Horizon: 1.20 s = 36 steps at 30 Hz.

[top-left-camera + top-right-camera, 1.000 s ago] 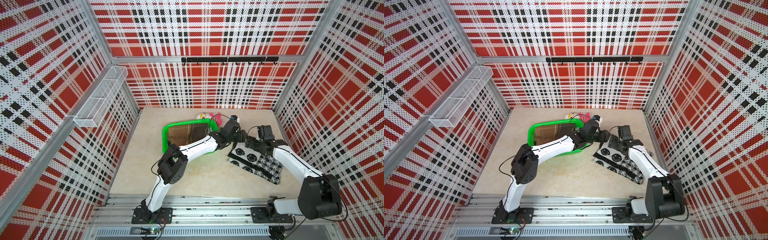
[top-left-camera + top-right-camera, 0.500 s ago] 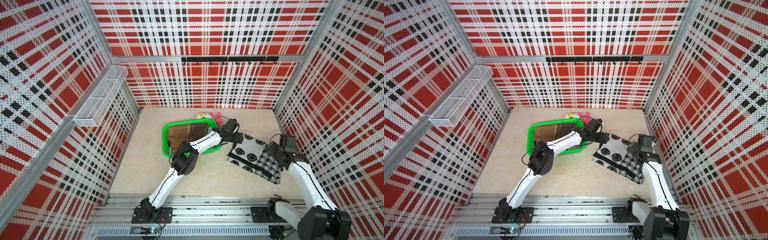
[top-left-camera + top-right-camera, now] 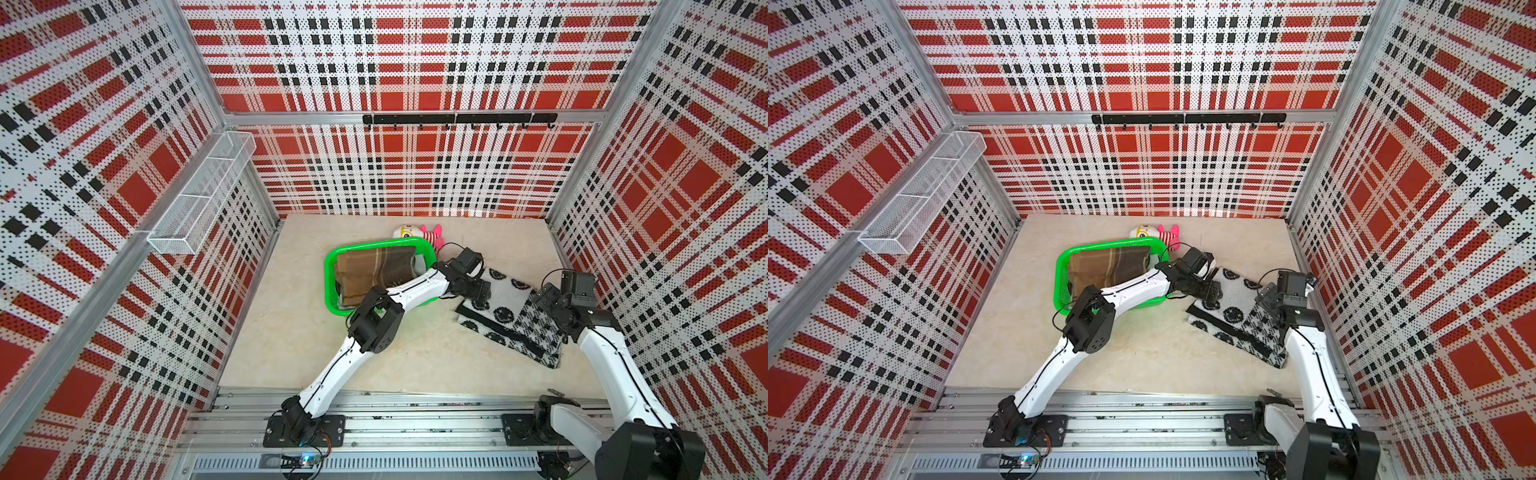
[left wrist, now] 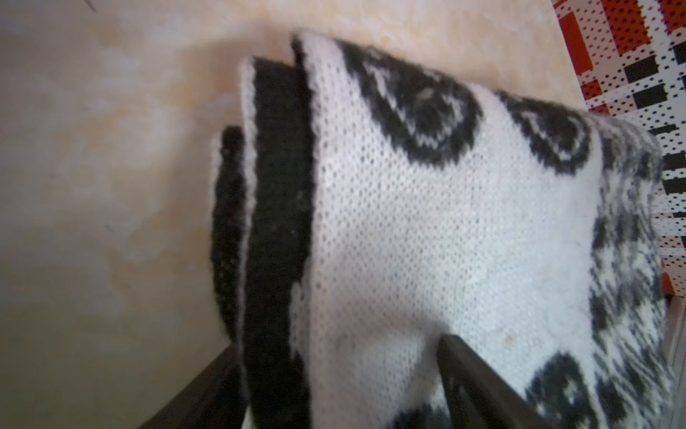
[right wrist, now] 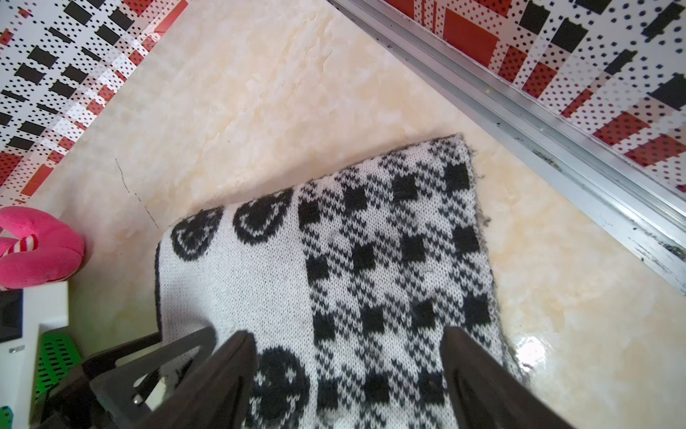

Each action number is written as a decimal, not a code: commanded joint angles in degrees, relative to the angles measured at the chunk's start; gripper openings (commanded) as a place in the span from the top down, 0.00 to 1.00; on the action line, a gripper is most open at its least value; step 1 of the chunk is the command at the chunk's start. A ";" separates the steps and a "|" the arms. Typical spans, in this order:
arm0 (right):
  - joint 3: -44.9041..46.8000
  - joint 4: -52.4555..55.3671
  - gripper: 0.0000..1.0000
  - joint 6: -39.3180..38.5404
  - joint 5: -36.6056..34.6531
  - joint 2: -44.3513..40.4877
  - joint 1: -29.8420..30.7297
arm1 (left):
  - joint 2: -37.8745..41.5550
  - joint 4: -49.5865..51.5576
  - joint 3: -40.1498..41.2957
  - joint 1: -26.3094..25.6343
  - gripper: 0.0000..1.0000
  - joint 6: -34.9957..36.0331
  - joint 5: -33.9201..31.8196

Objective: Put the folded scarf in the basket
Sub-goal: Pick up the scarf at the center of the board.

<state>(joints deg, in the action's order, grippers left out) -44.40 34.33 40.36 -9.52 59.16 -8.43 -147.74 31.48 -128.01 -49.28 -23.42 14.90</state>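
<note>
The left gripper [image 4: 337, 345] stands wide open, its fingers straddling the layered edge of the scarf [image 3: 509, 318] nearest the basket [image 3: 330, 270]. The right gripper [image 5: 349, 371], equally spread, hovers over the end farthest from the basket, gripping nothing. The scarf lies folded flat on the table [image 3: 291, 332] just outside the basket. It is a soft white knit with round black faces, a checked panel and black border bands.

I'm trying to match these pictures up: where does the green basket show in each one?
Top view: basket mid-floor, beside the black-and-white scarf.
Top view: same spot.
Left wrist: not in it.
Right wrist: a green perforated patch near the pink toy.
Shared landmark: that scarf, in all four.
</note>
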 commanded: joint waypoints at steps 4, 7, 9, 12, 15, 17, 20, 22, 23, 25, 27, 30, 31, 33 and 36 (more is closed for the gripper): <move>1.52 0.13 0.16 0.50 -1.06 -1.95 -0.45 | -2.84 1.74 0.88 -1.00 0.64 -1.12 -1.03; 1.52 0.07 0.16 0.03 -1.88 -2.20 -0.47 | -0.71 0.89 3.24 -1.17 1.00 -3.13 -4.21; 1.62 -0.18 0.16 -0.42 -1.95 -1.68 -0.50 | 2.08 -0.67 6.04 -1.13 1.00 -4.53 -7.12; 1.62 -0.74 0.16 -0.97 -2.91 0.27 -0.79 | 7.11 -3.39 11.00 -0.22 1.00 -5.88 -10.90; 2.19 -2.01 0.15 -1.41 -0.21 2.57 -1.97 | 10.45 -5.06 14.38 1.40 1.00 -6.16 -11.80; 3.04 -3.19 0.14 -1.44 3.03 4.14 -4.08 | 11.07 -5.14 14.75 2.30 1.00 -5.79 -11.59; 4.53 -5.25 0.14 -2.37 7.30 7.23 -7.03 | 11.25 -5.17 14.64 3.46 1.00 -5.42 -11.28; 5.14 -6.84 0.14 -3.43 10.32 9.29 -8.20 | 11.25 -5.15 14.33 3.93 1.00 -5.38 -10.93; 5.39 -7.67 0.14 -3.93 12.25 10.47 -8.52 | 11.18 -5.25 14.15 4.01 1.00 -5.37 -10.78; 5.75 -8.67 0.14 -4.42 15.38 12.67 -8.73 | 11.09 -5.23 13.55 3.94 1.00 -5.18 -10.59; 6.62 -9.98 0.14 -4.44 17.73 14.33 -8.84 | 11.00 -5.26 13.12 3.79 1.00 -5.11 -10.52; 7.83 -11.30 0.14 -4.54 18.13 15.41 -9.14 | 10.81 -5.24 12.73 3.49 1.00 -5.08 -10.46; 8.12 -11.74 0.14 -4.67 18.31 15.80 -9.36 | 10.86 -5.21 12.69 3.36 1.00 -5.06 -10.50; 8.39 -12.92 0.14 -5.01 19.44 17.31 -10.10 | 10.68 -5.22 12.77 3.20 1.00 -4.99 -10.37; 7.95 -14.13 0.15 -5.79 20.83 19.03 -10.55 | 10.49 -5.28 12.69 3.13 1.00 -4.99 -10.32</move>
<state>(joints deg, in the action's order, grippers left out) -36.34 23.35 35.92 8.80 76.73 -18.13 -139.04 26.61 -114.04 -45.69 -28.69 5.06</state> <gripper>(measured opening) 0.848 0.092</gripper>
